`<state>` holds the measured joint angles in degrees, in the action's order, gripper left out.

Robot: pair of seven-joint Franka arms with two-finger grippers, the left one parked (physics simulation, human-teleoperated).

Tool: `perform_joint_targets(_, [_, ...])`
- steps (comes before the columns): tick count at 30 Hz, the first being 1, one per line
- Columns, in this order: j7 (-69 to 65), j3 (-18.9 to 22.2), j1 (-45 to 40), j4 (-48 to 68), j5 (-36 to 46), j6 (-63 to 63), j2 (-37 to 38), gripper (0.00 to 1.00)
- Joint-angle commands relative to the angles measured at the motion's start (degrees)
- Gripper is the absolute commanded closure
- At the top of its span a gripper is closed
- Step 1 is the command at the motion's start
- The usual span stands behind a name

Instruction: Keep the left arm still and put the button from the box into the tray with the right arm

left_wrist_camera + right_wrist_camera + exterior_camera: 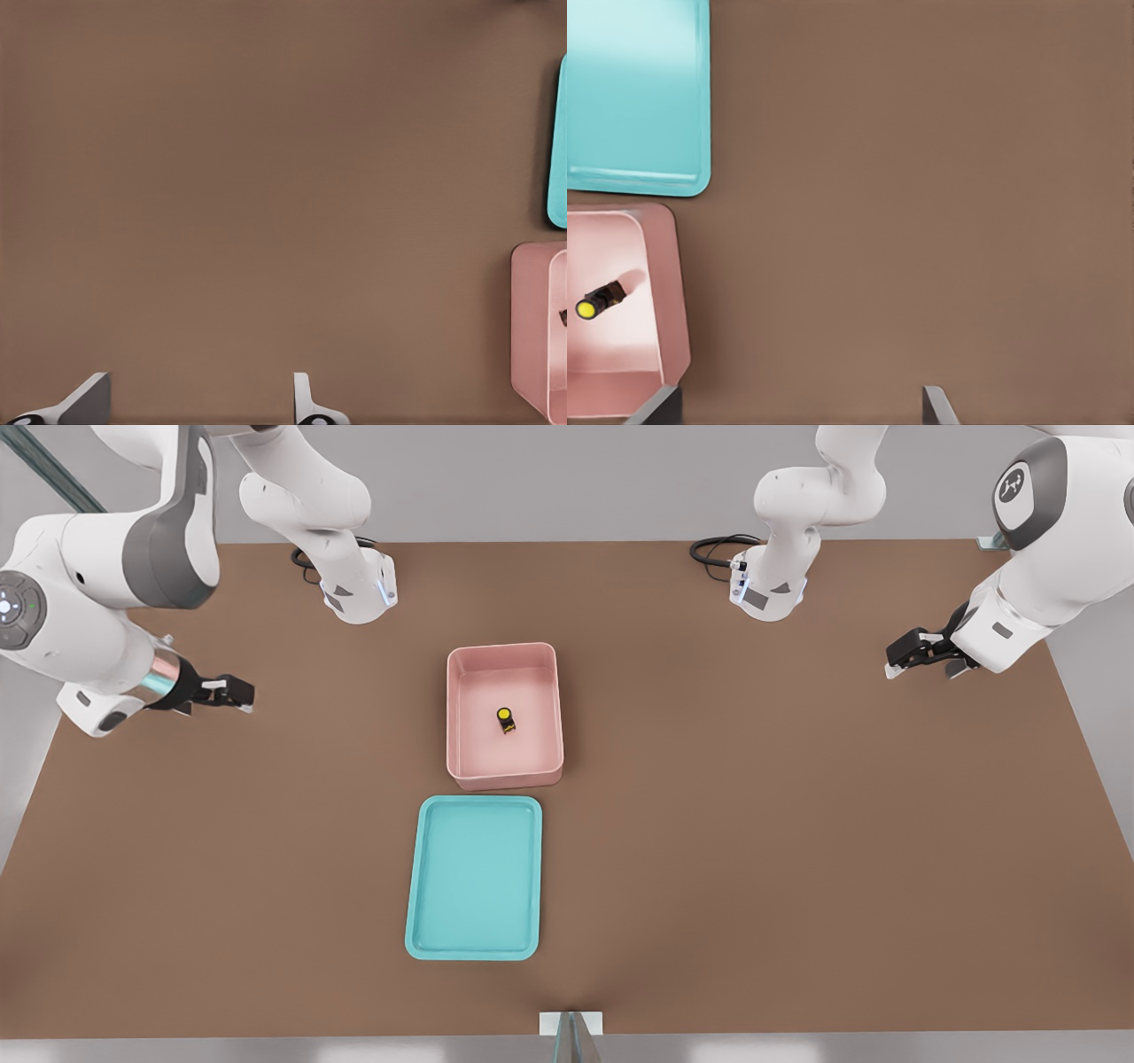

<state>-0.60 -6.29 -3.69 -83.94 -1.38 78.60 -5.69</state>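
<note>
Front view shows the button (pixel 506 720), a tiny black part with a round yellow cap, lying on the floor of the pink box (pixel 505 775), near its middle. The box sits in the middle of the brown table (pixel 797 850). Just past the box's near wall lies the blue-green tray (pixel 425 868), flat on the table, close to the box but not touching it, with nothing in it. The right arm (pixel 80 638), the one with the glowing dot on its round cap, is far over on the front view's left. Its black gripper (pixel 239 692) hangs above bare table, well apart from the box, and holds nothing. From the right wrist view the two fingers (pixel 937 409) peek in at the edge with a wide gap between them, so the gripper is spread wide. That view also shows the button (pixel 598 300) lying on its side in the box (pixel 671 292), beside the tray (pixel 702 106).
</note>
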Motion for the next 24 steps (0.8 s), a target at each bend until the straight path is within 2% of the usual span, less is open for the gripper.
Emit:
perform_joint_targets(1, [-3.8,-0.1,0.6,0.2,0.1,-0.6,-0.1,0.0])
perform_joint_targets(2, [-4.0,-0.4,1.3,0.2,0.4,-0.6,-0.4,0.0])
perform_joint_targets(4, [-2.7,-13.0,1.3,0.2,-2.3,-0.3,-2.7,0.0])
perform_joint_targets(6, [6.1,-23.4,1.4,0.2,-2.4,0.7,-5.3,0.0])
perform_joint_targets(7, [9.2,-25.1,4.7,-0.3,-2.4,2.7,-6.5,0.0])
perform_joint_targets(10, [17.4,-25.2,11.1,-4.6,-2.2,10.0,-8.9,0.0])
perform_joint_targets(12, [19.2,-25.5,11.2,-17.5,-1.9,23.1,-3.5,0.0])
perform_joint_targets(15, [24.7,-25.2,13.5,-29.9,-1.9,39.5,-3.5,0.0])
perform_joint_targets(19, [25.3,-25.2,17.4,-30.6,-2.4,44.4,-9.3,0.0])
perform_joint_targets(24, [27.5,-25.0,21.2,-31.5,-7.8,49.1,-15.0,0.0])
